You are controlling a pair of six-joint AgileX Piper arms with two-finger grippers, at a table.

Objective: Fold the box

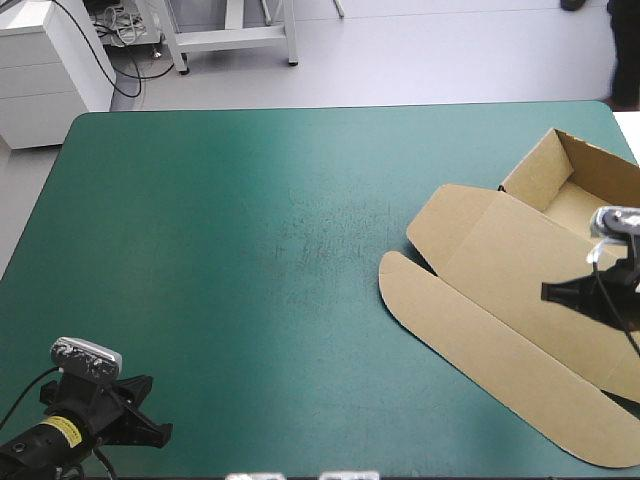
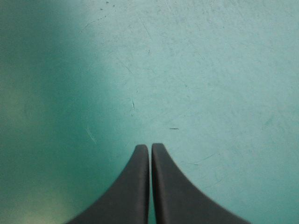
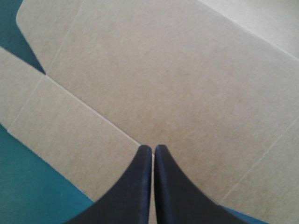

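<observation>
Beneath right end effector (image 3: 152,147), brown box (image 3: 163,70)

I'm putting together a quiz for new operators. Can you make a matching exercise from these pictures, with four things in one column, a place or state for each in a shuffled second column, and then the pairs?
Things
1. left gripper
2. right gripper
3. tray
4. lid

Places and states
A. flat on the cover
B. jaws shut, over bare cover
C. walls raised, near the far right corner
D. jaws shut, over the lid

Pairs: 1-B, 2-D, 3-C, 4-A
</observation>
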